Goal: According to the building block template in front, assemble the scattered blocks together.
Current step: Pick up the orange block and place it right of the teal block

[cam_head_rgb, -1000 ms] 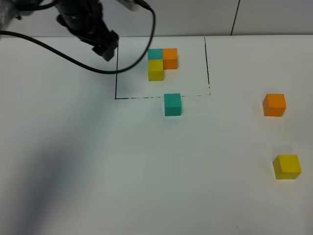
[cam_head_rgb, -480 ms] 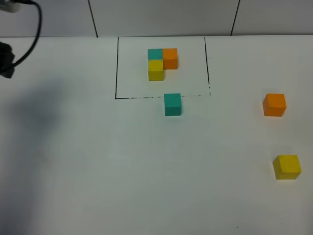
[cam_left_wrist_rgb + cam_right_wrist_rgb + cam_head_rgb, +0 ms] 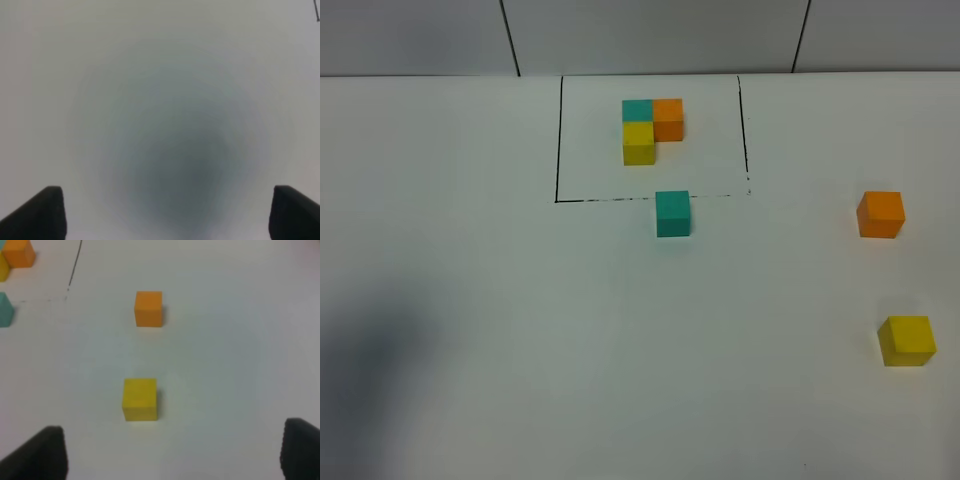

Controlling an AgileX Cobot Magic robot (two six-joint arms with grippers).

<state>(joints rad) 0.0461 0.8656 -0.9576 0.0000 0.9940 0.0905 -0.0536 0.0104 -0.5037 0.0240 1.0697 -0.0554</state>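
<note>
Nothing joined yet: matte teal cube [image 3: 672, 213] at the front line of the black-framed teal-orange-yellow L template [image 3: 651, 128], matte orange cube [image 3: 880, 214] and matte yellow cube [image 3: 907, 340] well apart off right; left gripper [image 3: 172, 215], right gripper [image 3: 172, 452] wide open, empty.

The desk [image 3: 500, 300] is plain white, with a thin black rectangle [image 3: 559, 140] drawn in the upper middle of the frame. Inside it the template [image 3: 650, 128] is teal, orange and yellow. Outside lie a teal cube [image 3: 672, 213], an orange cube [image 3: 880, 214] and a yellow cube [image 3: 906, 340], all unpatterned.
</note>
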